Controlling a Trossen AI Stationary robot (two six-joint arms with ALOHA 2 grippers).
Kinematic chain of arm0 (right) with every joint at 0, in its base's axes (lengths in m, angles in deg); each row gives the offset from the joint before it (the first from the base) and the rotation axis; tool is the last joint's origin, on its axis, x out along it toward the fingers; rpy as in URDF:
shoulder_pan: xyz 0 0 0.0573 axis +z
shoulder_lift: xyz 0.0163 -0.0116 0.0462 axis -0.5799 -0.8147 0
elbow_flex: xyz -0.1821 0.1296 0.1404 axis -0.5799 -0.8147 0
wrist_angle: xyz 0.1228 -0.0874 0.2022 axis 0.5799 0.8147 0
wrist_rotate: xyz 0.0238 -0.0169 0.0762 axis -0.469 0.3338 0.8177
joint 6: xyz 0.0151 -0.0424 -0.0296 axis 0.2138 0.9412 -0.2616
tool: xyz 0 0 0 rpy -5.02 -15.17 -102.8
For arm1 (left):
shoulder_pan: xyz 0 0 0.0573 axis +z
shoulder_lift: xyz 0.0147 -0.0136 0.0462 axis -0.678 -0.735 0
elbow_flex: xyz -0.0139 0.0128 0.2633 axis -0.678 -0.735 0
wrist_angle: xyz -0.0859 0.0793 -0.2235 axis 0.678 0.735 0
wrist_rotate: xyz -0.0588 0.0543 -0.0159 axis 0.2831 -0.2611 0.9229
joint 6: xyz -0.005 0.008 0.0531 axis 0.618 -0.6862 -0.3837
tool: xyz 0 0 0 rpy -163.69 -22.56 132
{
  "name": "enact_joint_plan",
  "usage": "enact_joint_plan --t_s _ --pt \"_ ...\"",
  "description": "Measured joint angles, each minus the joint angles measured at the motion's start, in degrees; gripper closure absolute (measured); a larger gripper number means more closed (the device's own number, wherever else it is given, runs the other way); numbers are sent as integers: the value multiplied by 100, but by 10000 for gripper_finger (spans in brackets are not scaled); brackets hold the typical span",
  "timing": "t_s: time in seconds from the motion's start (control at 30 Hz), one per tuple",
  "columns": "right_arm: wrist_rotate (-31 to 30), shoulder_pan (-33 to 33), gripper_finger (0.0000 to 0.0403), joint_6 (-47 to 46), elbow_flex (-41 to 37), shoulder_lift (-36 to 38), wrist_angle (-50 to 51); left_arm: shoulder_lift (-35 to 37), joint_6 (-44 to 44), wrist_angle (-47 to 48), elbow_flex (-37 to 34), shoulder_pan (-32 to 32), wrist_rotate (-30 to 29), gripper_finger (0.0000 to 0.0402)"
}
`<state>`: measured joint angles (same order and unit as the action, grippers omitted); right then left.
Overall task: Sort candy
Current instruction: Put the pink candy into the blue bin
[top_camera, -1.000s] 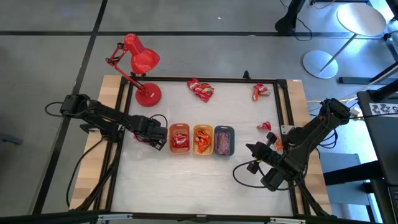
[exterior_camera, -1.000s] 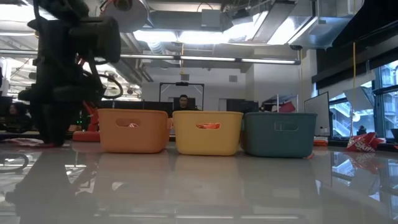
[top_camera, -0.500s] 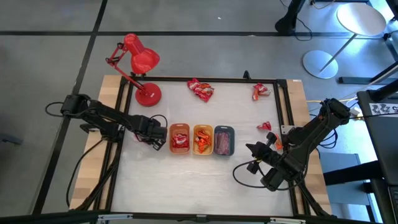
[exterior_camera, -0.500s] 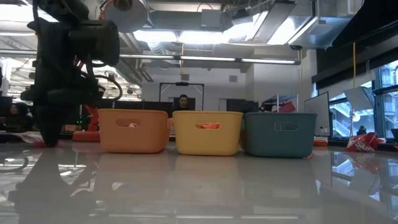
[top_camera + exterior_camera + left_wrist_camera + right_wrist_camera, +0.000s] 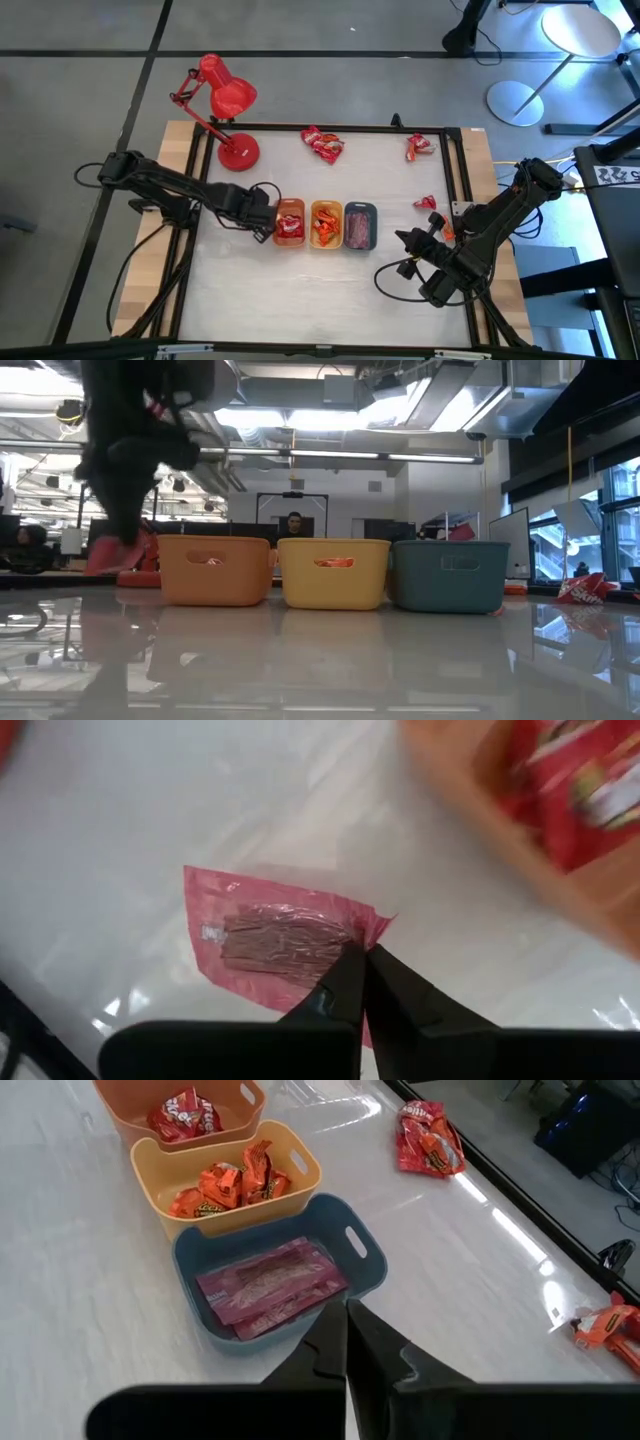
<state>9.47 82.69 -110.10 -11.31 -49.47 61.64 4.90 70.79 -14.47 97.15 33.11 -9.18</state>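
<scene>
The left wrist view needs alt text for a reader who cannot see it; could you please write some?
The left hand, fingers shut, pinches the edge of a flat pink crinkly candy wrapper with a dark maroon centre, above the glossy white table. At one corner, blurred, is an orange plastic tray holding red wrapped candy.

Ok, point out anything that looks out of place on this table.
Loose red-wrapped candy lies unsorted: a pile at the far edge and pieces near the right rail. The left gripper holds a pink wrapped candy.
</scene>
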Motion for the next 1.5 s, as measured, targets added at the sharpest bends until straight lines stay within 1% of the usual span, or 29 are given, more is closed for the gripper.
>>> enact_joint_plan --t_s 0.13,0.4,0.53,0.77,0.9,1.1,1.2,1.3,1.5 --pt "0 0 403 0 0 0 3 4 -208 79 328 -84 -286 401" --pt "0 0 403 22 0 0 5 7 -615 39 794 -272 -557 401" --pt "0 0 403 24 0 0 5 7 -962 -346 814 -377 -761 401" --pt "-1 0 403 26 0 0 2 -26 -2009 -1525 820 -484 -1060 401" --pt "0 0 403 24 0 0 -11 -26 -2559 -1891 823 -510 -1321 401" --pt "0 0 403 24 0 0 -44 -26 -4041 -2675 823 -661 -1353 401" --pt "-2 0 403 24 0 0 -45 -26 -4607 -2930 823 -705 -1296 401" --pt "0 0 403 24 0 0 -58 -26 -4770 -3076 823 -664 -1235 401" --pt "35 0 403 17 0 0 -241 -26 -4507 -3262 823 -595 -1117 401"
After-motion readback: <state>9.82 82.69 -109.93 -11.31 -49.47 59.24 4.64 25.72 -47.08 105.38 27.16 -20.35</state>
